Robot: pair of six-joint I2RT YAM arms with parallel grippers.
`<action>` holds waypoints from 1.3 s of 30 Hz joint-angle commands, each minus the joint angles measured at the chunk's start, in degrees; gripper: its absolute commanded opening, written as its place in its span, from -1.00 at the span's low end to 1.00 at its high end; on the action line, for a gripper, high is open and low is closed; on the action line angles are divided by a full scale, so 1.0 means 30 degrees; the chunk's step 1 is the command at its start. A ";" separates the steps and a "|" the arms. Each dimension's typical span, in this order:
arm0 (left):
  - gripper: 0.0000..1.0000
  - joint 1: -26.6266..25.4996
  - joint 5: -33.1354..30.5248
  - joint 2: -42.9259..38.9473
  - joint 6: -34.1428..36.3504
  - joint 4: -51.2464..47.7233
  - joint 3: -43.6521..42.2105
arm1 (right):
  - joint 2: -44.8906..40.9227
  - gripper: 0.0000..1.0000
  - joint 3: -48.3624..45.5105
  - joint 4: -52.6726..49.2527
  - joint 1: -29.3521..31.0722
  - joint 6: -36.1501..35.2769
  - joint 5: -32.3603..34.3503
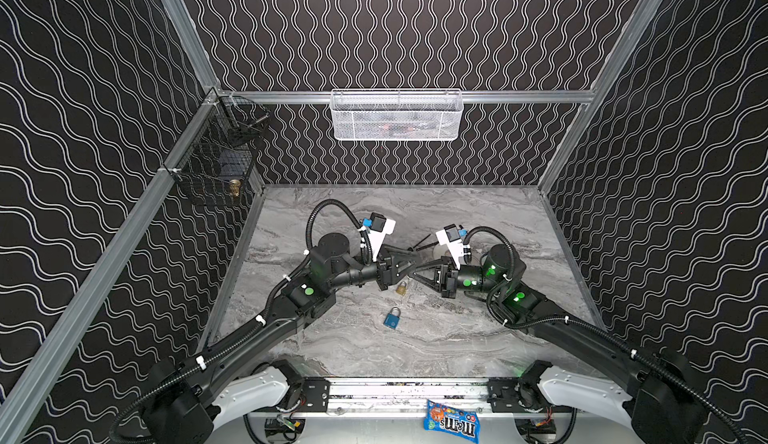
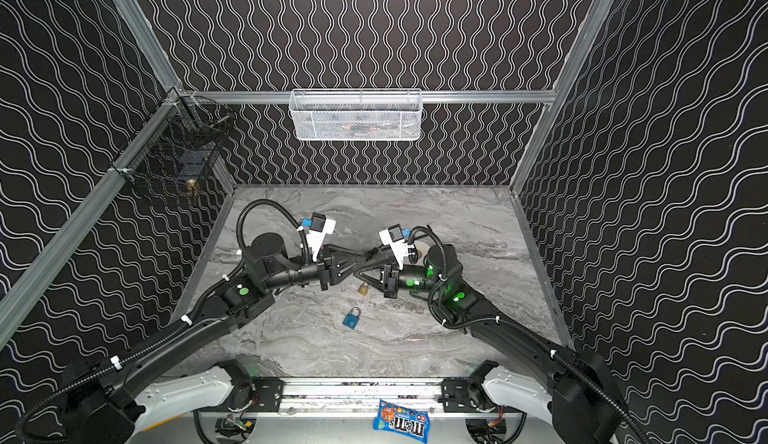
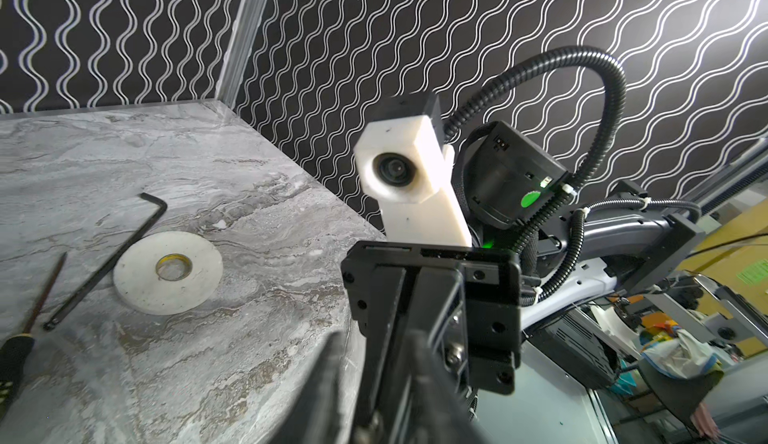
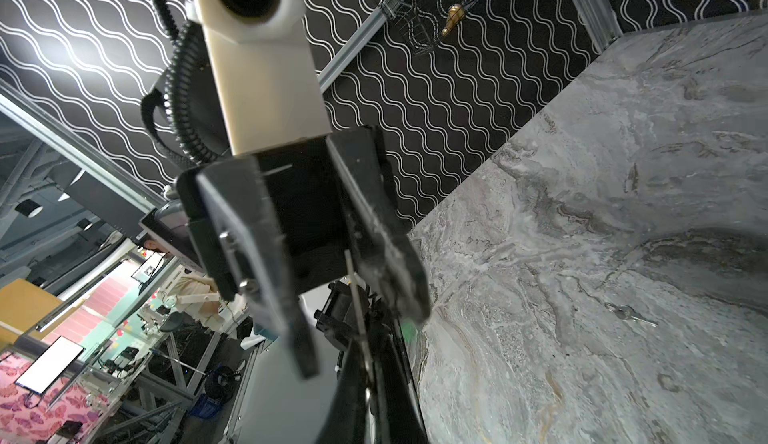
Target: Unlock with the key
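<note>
Both grippers meet tip to tip above the marble table (image 1: pixel 332 350). My right gripper (image 1: pixel 413 272) (image 4: pixel 370 384) is shut on the key (image 4: pixel 356 317), a thin silvery strip seen edge-on. My left gripper (image 1: pixel 411 263) (image 3: pixel 370 396) is open, and its fingers (image 4: pixel 291 321) are spread on either side of the right gripper's tips. A brass padlock (image 1: pixel 401 288) (image 2: pixel 363 289) lies just below the tips. A blue padlock (image 1: pixel 392 318) (image 2: pixel 351 318) lies nearer the front. Another small key on a ring (image 4: pixel 627 313) rests on the table.
Behind the grippers lie a black hex key (image 3: pixel 108 263), a screwdriver (image 3: pixel 25 338) and a white tape roll (image 3: pixel 168 271). A white mesh basket (image 1: pixel 397 116) hangs on the back wall and a black wire basket (image 1: pixel 216 168) on the left. An M&M's bag (image 1: pixel 451 421) lies by the front rail.
</note>
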 commanded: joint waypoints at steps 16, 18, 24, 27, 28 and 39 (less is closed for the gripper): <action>0.56 0.0003 -0.7137 -0.3429 -0.1979 -0.9651 -0.0725 | -0.1847 -1.00 -0.0196 -0.9312 -0.0251 -0.0473 0.3572; 0.57 -0.0054 -0.7624 -0.3202 -0.2618 -1.0507 -0.0980 | -0.2064 -1.00 -0.0647 -0.9649 -0.0261 -0.0037 0.3924; 0.60 -0.1334 -0.9427 -0.2389 -0.3372 -1.1777 -0.1911 | -0.2479 -1.00 -0.1725 -1.0936 -0.0243 0.0693 0.5081; 0.61 -0.2601 -1.1152 -0.1557 -0.3370 -1.2754 -0.1606 | -0.2558 -1.00 -0.2475 -1.0873 -0.0250 0.1353 0.5287; 0.62 -0.2927 -1.1685 -0.1205 -0.3371 -1.3050 -0.1489 | -0.2546 -1.00 -0.2696 -1.0796 -0.0234 0.1568 0.5287; 0.64 -0.4954 -1.4021 0.3167 -0.3542 -1.4560 -0.0164 | -0.1334 -1.00 -0.5146 -0.9867 -0.0177 0.3321 0.5910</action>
